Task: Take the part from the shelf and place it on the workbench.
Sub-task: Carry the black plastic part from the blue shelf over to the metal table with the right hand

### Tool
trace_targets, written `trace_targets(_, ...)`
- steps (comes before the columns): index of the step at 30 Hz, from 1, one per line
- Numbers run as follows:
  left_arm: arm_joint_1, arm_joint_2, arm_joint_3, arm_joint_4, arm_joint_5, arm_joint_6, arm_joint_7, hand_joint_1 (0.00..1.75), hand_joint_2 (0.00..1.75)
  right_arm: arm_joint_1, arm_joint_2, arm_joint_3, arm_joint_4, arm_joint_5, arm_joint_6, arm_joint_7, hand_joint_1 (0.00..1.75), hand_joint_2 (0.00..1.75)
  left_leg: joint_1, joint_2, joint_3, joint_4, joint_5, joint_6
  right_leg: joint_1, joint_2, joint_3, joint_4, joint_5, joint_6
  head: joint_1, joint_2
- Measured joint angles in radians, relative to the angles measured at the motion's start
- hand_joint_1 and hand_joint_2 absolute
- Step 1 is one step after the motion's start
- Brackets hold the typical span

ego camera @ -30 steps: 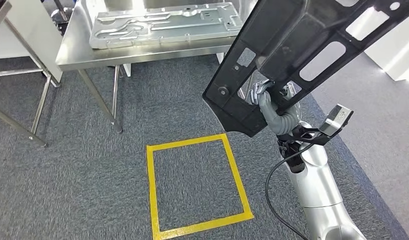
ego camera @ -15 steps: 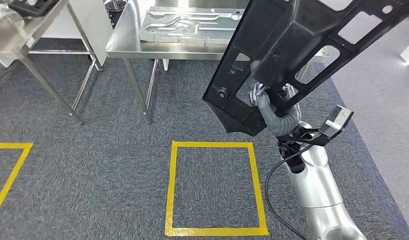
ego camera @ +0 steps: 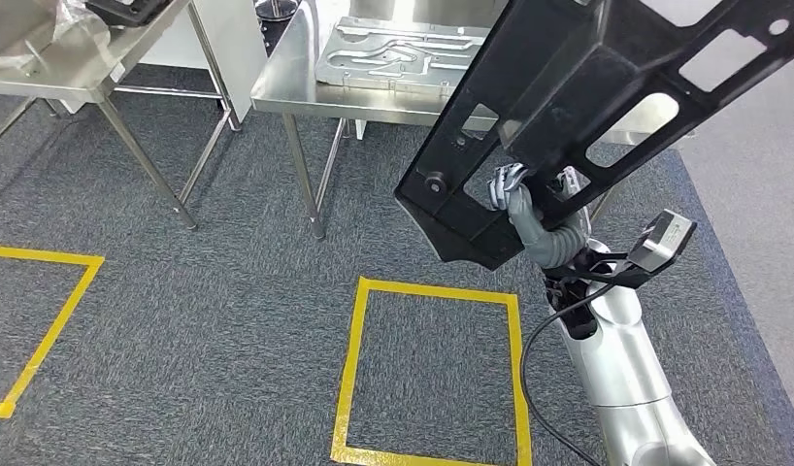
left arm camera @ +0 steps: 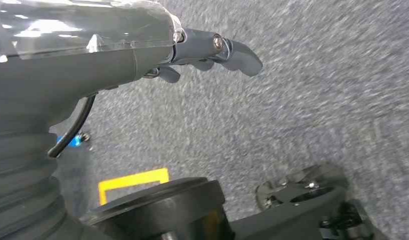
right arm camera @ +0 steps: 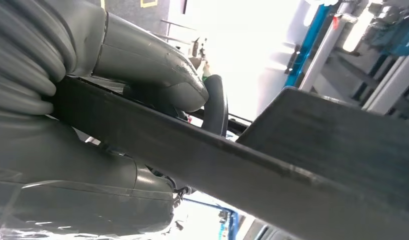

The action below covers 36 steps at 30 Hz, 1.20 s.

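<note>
Currently the right robot hand (ego camera: pixel 517 194) grips the black part (ego camera: pixel 587 107), carried raised with its long axis running diagonally up and away. Ahead lies the steel surface (ego camera: pixel 277 92). The left robot hand (left arm camera: pixel 212 47) hangs empty, fingers loosely spread.

Count of things on and above the grey carpet

One large black slotted plastic part (ego camera: pixel 587 107); two steel-legged desks (ego camera: pixel 277 92) (ego camera: pixel 73 73); one embossed silver metal panel (ego camera: pixel 403 53) on the nearer desk; two yellow tape squares (ego camera: pixel 432 374) (ego camera: pixel 34 325) on the floor.
</note>
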<state>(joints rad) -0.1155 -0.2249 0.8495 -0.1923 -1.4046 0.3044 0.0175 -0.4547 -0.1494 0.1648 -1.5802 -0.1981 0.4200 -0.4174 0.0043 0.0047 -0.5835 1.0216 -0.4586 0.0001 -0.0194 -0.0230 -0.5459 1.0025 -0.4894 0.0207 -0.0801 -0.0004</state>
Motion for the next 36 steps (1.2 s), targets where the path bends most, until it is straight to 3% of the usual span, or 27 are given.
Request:
trace_targets(4, 0.002, 0.001, 0.002, 0.000, 0.001, 0.003, -0.003, 0.00, 1.75, -0.004, -0.001, 0.001, 0.001, 0.002, -0.008, 0.001, 1.75, 1.75, -0.001, -0.007, 0.029, -0.021, -0.010, 0.024, -0.003, 0.003, -0.010, 0.042, -0.004, 0.020, 0.000, 0.000)
trace_targets(6, 0.002, 0.001, 0.003, 0.000, 0.001, 0.002, -0.003, 0.00, 1.75, -0.007, -0.001, 0.001, 0.004, 0.003, -0.019, 0.007, 1.75, 1.75, 0.000, -0.009, 0.049, -0.028, -0.014, 0.034, -0.004, 0.010, -0.074, 0.145, -0.030, 0.023, 0.001, 0.000)
trace_targets(8, 0.004, 0.001, 0.004, 0.000, 0.002, 0.000, -0.004, 0.00, 1.75, -0.009, -0.002, 0.000, 0.010, -0.003, -0.028, 0.023, 1.75, 1.75, -0.004, -0.009, 0.061, -0.029, -0.026, 0.040, -0.002, 0.012, -0.164, 0.260, -0.068, 0.021, 0.001, 0.000)
trace_targets(9, 0.006, 0.001, 0.004, 0.000, 0.002, -0.001, -0.005, 0.00, 1.75, -0.008, -0.002, 0.001, 0.014, -0.008, -0.030, 0.033, 1.75, 1.75, -0.007, -0.009, 0.069, -0.029, -0.033, 0.042, -0.001, 0.012, -0.197, 0.286, -0.074, 0.019, 0.001, 0.000)
trace_targets(10, 0.009, 0.001, 0.005, 0.000, 0.002, -0.002, -0.007, 0.00, 1.75, -0.008, -0.002, 0.001, 0.019, -0.013, -0.032, 0.041, 1.75, 1.75, -0.010, -0.008, 0.080, -0.029, -0.042, 0.043, 0.001, 0.012, -0.212, 0.278, -0.059, 0.014, 0.001, 0.000)
trace_targets(11, 0.011, 0.001, 0.005, 0.000, 0.002, -0.002, -0.009, 0.00, 1.75, -0.008, -0.003, 0.001, 0.024, -0.017, -0.033, 0.046, 1.75, 1.75, -0.012, -0.007, 0.092, -0.029, -0.052, 0.042, 0.005, 0.012, -0.209, 0.236, -0.024, 0.007, 0.001, 0.000)
trace_targets(13, 0.014, -0.001, 0.006, 0.000, 0.002, -0.001, -0.012, 0.00, 1.75, -0.009, -0.004, 0.001, 0.032, -0.024, -0.035, 0.049, 1.75, 1.75, -0.017, -0.001, 0.119, -0.029, -0.074, 0.040, 0.021, -0.001, -0.175, 0.105, 0.076, -0.015, 0.001, 0.000)
trace_targets(15, 0.016, -0.002, 0.006, 0.001, 0.002, 0.001, -0.014, 0.00, 1.75, -0.011, -0.004, 0.003, 0.038, -0.028, -0.035, 0.050, 1.75, 1.75, -0.020, 0.007, 0.130, -0.030, -0.092, 0.031, 0.035, -0.012, -0.155, 0.031, 0.125, -0.030, 0.002, 0.000)
trace_targets(19, 0.013, 0.000, 0.008, 0.002, 0.002, 0.005, -0.018, 0.00, 1.75, -0.015, -0.004, 0.004, 0.043, -0.034, -0.035, 0.052, 1.75, 1.75, -0.022, 0.015, 0.134, -0.003, -0.107, 0.013, 0.029, 0.009, -0.139, 0.015, 0.118, -0.040, 0.003, 0.000)
trace_targets(20, 0.011, 0.000, 0.009, 0.002, 0.002, 0.005, -0.018, 0.00, 1.75, -0.017, -0.004, 0.004, 0.044, -0.035, -0.035, 0.052, 1.75, 1.75, -0.020, 0.012, 0.115, 0.035, -0.118, 0.007, 0.025, 0.014, -0.132, 0.012, 0.116, -0.043, 0.003, 0.000)
trace_targets(23, 0.007, 0.001, 0.014, 0.002, 0.002, 0.007, -0.020, 0.00, 1.75, -0.022, -0.004, 0.005, 0.050, -0.037, -0.035, 0.052, 1.75, 1.75, -0.009, 0.005, 0.002, 0.215, -0.192, -0.009, 0.020, 0.032, -0.125, 0.009, 0.109, -0.048, 0.003, 0.000)
trace_targets(24, 0.005, 0.002, 0.016, 0.002, 0.002, 0.008, -0.021, 0.00, 1.75, -0.022, -0.004, 0.005, 0.053, -0.037, -0.035, 0.052, 1.75, 1.75, -0.005, 0.005, -0.028, 0.249, -0.203, -0.014, 0.019, 0.040, -0.123, 0.010, 0.106, -0.046, 0.003, 0.000)
trace_targets(25, 0.004, 0.003, 0.017, 0.002, 0.002, 0.009, -0.021, 0.00, 1.75, -0.022, -0.004, 0.006, 0.056, -0.037, -0.035, 0.052, 1.75, 1.75, -0.003, 0.005, -0.042, 0.251, -0.193, -0.017, 0.017, 0.048, -0.121, 0.012, 0.103, -0.044, 0.003, 0.000)
trace_targets(26, 0.003, 0.004, 0.019, 0.002, 0.002, 0.009, -0.021, 0.00, 1.75, -0.022, -0.004, 0.007, 0.058, -0.037, -0.035, 0.052, 1.75, 1.75, 0.000, 0.004, -0.039, 0.216, -0.159, -0.019, 0.015, 0.058, -0.118, 0.014, 0.100, -0.042, 0.003, 0.000)
trace_targets(28, 0.005, 0.004, 0.021, 0.002, 0.002, 0.009, -0.020, 0.00, 1.75, -0.023, -0.004, 0.009, 0.061, -0.038, -0.035, 0.052, 1.75, 1.75, 0.005, -0.017, -0.004, 0.092, -0.071, -0.020, 0.012, 0.076, -0.112, 0.019, 0.096, -0.035, 0.003, 0.000)
trace_targets(29, 0.006, 0.005, 0.022, 0.002, 0.002, 0.009, -0.020, 0.00, 1.75, -0.024, -0.004, 0.009, 0.062, -0.038, -0.035, 0.052, 1.75, 1.75, 0.006, -0.031, 0.009, 0.041, -0.051, -0.016, 0.011, 0.085, -0.112, 0.021, 0.096, -0.031, 0.003, 0.000)
trace_targets(31, 0.008, 0.005, 0.023, 0.002, 0.003, 0.009, -0.020, 0.00, 1.75, -0.025, -0.004, 0.010, 0.066, -0.038, -0.035, 0.052, 1.75, 1.75, 0.002, -0.050, 0.018, 0.003, -0.041, -0.003, 0.008, 0.100, -0.116, 0.021, 0.098, -0.018, 0.003, 0.000)
trace_targets(33, 0.005, 0.004, 0.023, 0.002, 0.003, 0.009, -0.019, 0.00, 1.75, -0.024, -0.005, 0.010, 0.069, -0.038, -0.035, 0.052, 1.75, 1.75, 0.002, -0.039, 0.023, -0.006, -0.024, 0.011, 0.006, 0.112, -0.118, 0.020, 0.100, -0.004, 0.003, 0.000)
trace_targets(35, 0.003, 0.003, 0.023, 0.002, 0.002, 0.009, -0.019, 0.00, 1.75, -0.026, -0.006, 0.010, 0.070, -0.038, -0.034, 0.052, 1.75, 1.75, 0.005, -0.022, 0.032, -0.018, -0.011, 0.023, 0.008, 0.090, -0.132, 0.053, 0.076, 0.005, 0.003, 0.000)
trace_targets(36, 0.004, 0.003, 0.023, 0.002, 0.002, 0.009, -0.018, 0.00, 1.75, -0.028, -0.006, 0.010, 0.070, -0.038, -0.034, 0.052, 1.75, 1.75, 0.006, -0.013, 0.034, -0.023, -0.006, 0.028, 0.008, 0.070, -0.153, 0.099, 0.049, 0.007, 0.003, 0.000)
